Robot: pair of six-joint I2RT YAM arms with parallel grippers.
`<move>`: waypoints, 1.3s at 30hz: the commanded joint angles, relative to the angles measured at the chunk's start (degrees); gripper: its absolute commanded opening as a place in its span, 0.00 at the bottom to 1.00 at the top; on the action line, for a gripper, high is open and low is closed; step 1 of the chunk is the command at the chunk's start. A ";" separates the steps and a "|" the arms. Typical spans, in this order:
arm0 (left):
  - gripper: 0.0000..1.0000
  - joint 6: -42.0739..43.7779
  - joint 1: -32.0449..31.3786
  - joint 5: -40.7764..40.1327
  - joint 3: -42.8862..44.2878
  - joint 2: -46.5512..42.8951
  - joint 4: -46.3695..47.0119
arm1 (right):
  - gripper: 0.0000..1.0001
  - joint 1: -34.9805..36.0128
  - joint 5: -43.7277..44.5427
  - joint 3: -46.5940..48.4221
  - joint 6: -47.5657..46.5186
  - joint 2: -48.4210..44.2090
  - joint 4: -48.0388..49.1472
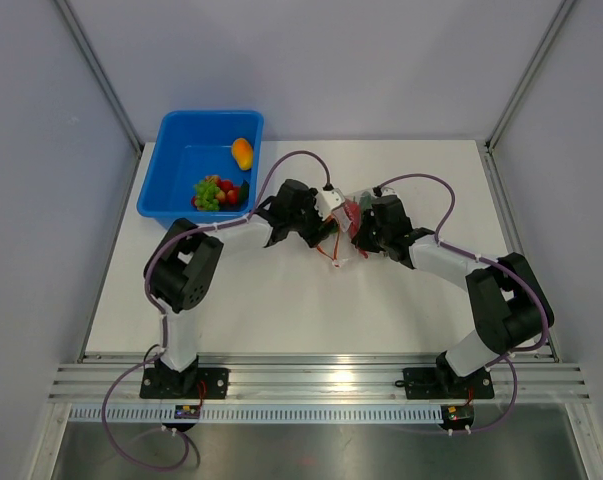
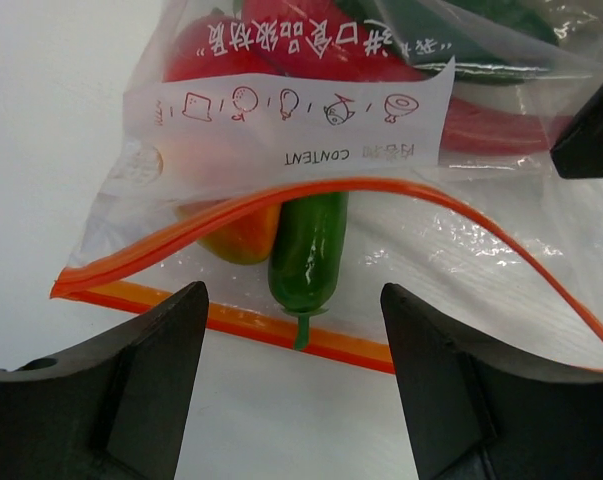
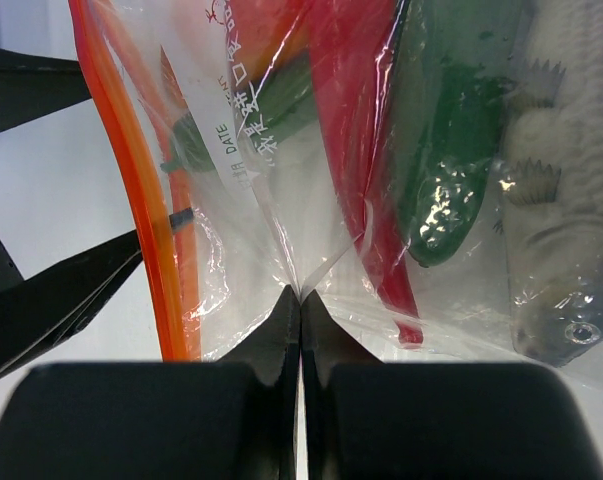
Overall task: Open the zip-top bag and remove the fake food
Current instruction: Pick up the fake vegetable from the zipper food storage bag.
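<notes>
Pale grey walls [image 1: 331, 60] closed in a white surface [image 1: 281, 300]. The zip-top bag [image 1: 349, 222] lay near its middle, between the two arms. Its white label [image 2: 281, 110] carried a row of little line drawings, a fish and a drumstick among them. The word "CONTENT" was printed by them, along with Chinese characters I could not read. From the right wrist view, "DATE" showed on the same band.

The orange-red zip strip [image 2: 231, 215] gaped, one lip arching away from the other. The fake food [image 3: 366, 120] sat inside. A green piece [image 2: 309, 250] nosed at the mouth and a grey fish [image 3: 561, 250] lay deeper in.

The left pincer [image 2: 293, 330] had its fingers apart, facing the bag's mouth and gripping nothing. The right pincer [image 3: 299, 330] was pressed together, clamped on a fold of the bag's clear film. Both arms bent inward with their wrists low, meeting at the bag.

At the far left corner, a blue tub [image 1: 153, 185] held green grapes [image 1: 209, 192] and an orange piece [image 1: 242, 152].
</notes>
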 commanded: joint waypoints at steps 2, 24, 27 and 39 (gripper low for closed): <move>0.72 -3.42 -0.94 -1.99 6.38 2.62 -5.90 | 0.02 0.87 -0.48 1.68 -0.76 -0.78 1.08; 0.60 -6.68 -1.39 -3.40 15.44 9.48 -16.56 | 0.02 0.79 -0.57 1.94 -0.93 -0.44 1.00; 0.55 -6.51 -1.39 -1.83 15.70 9.57 -16.73 | 0.02 0.87 -0.57 2.03 -0.76 -0.35 1.00; 0.36 -6.51 -1.39 0.29 13.07 6.49 -14.54 | 0.02 0.79 -0.30 2.38 -0.67 0.35 -0.94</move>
